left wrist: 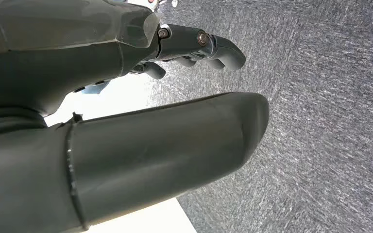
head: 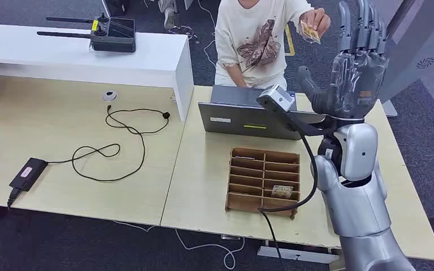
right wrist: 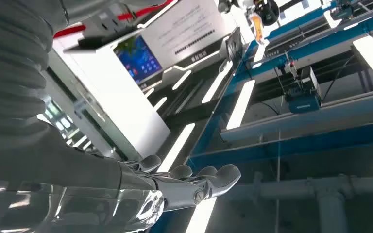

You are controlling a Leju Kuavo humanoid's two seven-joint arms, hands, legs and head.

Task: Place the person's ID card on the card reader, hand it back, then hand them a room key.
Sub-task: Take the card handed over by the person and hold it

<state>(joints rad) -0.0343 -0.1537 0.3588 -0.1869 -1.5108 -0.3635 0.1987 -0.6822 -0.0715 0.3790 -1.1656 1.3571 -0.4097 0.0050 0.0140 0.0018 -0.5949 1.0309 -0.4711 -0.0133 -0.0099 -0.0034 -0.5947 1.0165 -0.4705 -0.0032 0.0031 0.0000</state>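
Observation:
A person in a white T-shirt (head: pixel 254 39) sits across the table, holding a yellow-orange ID card (head: pixel 309 31) up in one hand. My right hand (head: pixel 353 68) is raised just right of that card, fingers straight up and spread, holding nothing and apart from the card. In the right wrist view the fingers (right wrist: pixel 194 182) stretch out against the ceiling. A grey laptop stands on the table in front of the person. A wooden divided tray (head: pixel 230 176) nearer me holds a room key card (head: pixel 281 191). My left hand (left wrist: pixel 194 46) hangs over carpet, holding nothing.
A black cable (head: pixel 113 141) and a black power adapter (head: pixel 28 173) lie on the left table. A white counter (head: pixel 147 62) behind carries a black device with antennas (head: pixel 113 35). My right forearm (head: pixel 353 186) rises past the tray's right side.

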